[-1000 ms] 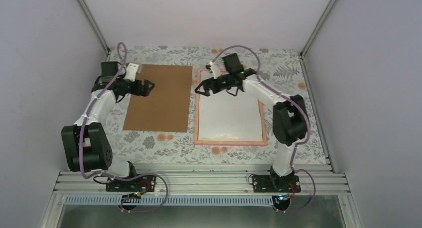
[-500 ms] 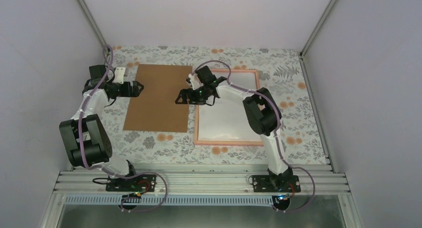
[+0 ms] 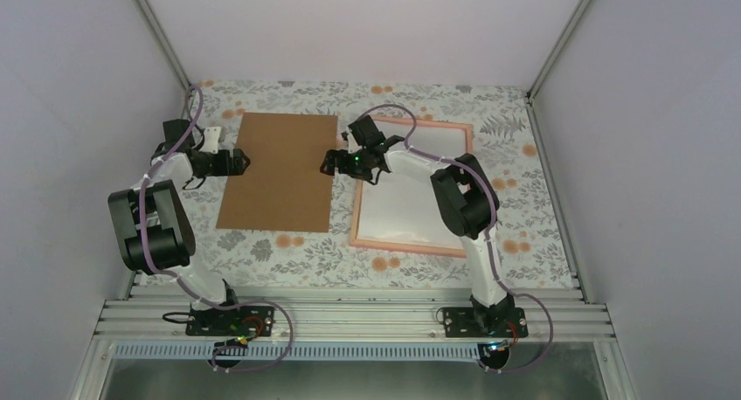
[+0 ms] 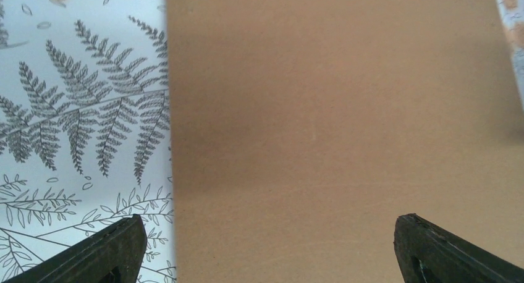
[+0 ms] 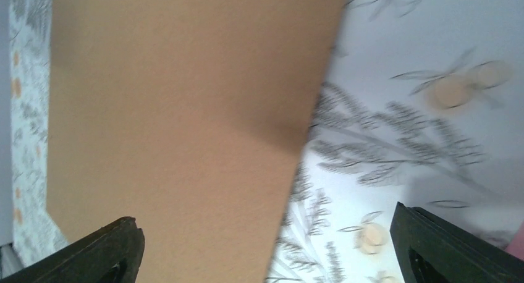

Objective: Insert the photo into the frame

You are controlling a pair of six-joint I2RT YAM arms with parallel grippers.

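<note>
"If the right gripper (image 3: 328, 166) swings low, what goes wrong?"
"Its arm could nudge the frame (image 3: 406, 244) and shift the photo (image 3: 404, 206) lying white-side-up inside it."
"And the jaws?"
"Both spread wide, holding nothing; the left gripper (image 3: 241, 162) and the right flank the cardboard board (image 3: 281, 168), one at each side edge."

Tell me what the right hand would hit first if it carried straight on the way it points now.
The brown cardboard board: the right hand points left at its right edge. Its height is unclear, so it may pass just above.
</note>
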